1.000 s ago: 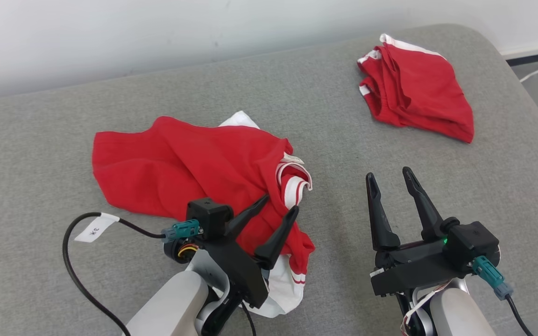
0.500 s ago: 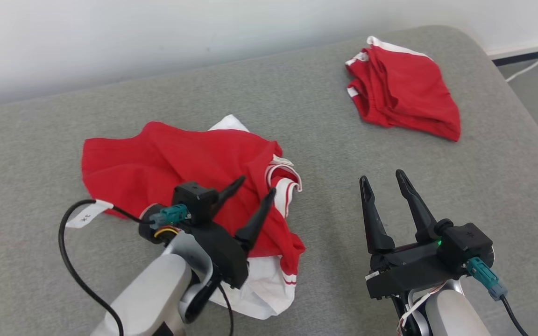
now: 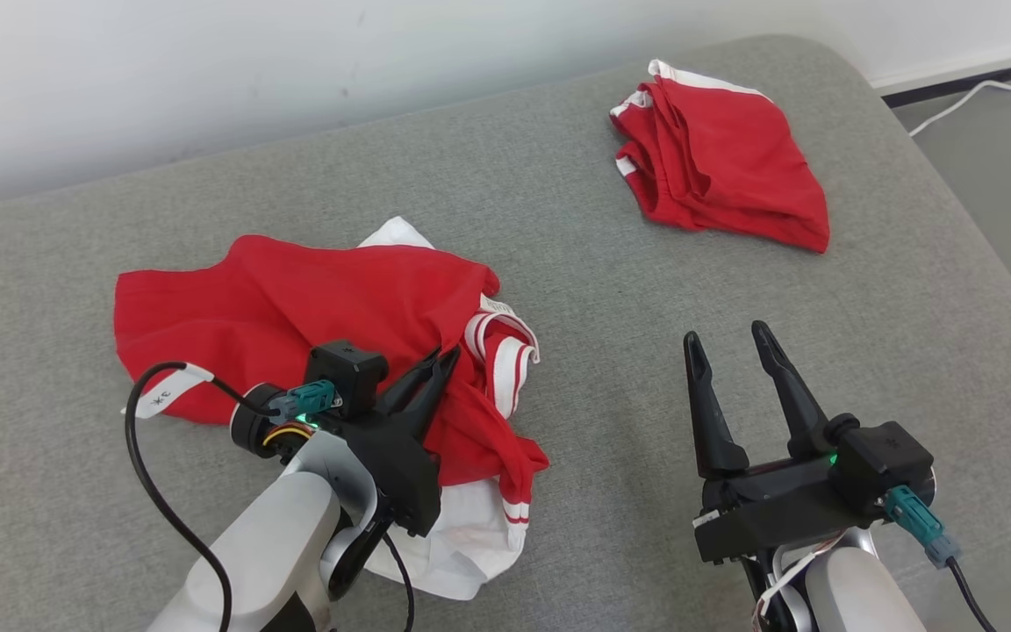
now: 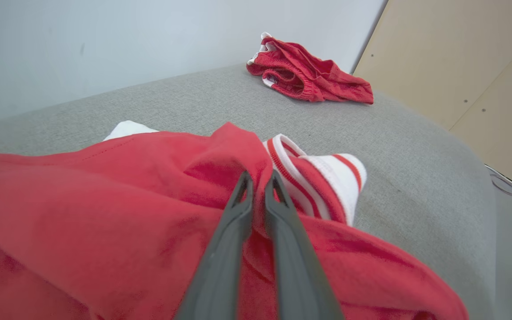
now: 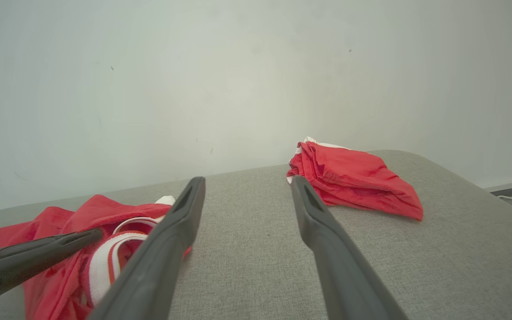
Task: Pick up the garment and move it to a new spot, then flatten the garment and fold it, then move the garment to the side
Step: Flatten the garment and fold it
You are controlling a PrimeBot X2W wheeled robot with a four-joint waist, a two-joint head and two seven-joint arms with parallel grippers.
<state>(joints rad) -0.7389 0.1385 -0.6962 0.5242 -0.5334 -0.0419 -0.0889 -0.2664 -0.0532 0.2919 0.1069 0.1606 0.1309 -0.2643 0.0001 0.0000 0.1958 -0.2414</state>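
The garment (image 3: 295, 298) is a crumpled red shirt with white trim and a striped red-and-white collar, lying at the left of the grey padded surface (image 3: 628, 290). My left gripper (image 3: 442, 362) sits on its middle, next to the collar. In the left wrist view its fingers (image 4: 238, 222) stand almost together, pinching a raised fold of the garment's (image 4: 82, 200) red cloth. My right gripper (image 3: 725, 338) hovers open over bare surface to the right of the garment, nothing between its fingers (image 5: 176, 231). The garment (image 5: 60, 213) lies to the left in the right wrist view.
A second red garment (image 3: 716, 162) lies bunched at the far right corner of the surface. A pale wall runs along the back edge. The surface curves down at its right side, with floor and a white cable (image 3: 971, 92) beyond. A black tagged cable (image 3: 163, 395) loops by my left wrist.
My left gripper has reached further onto the garment and its jaws have closed on a fold of red cloth. The head camera has shifted. The right gripper stays open.
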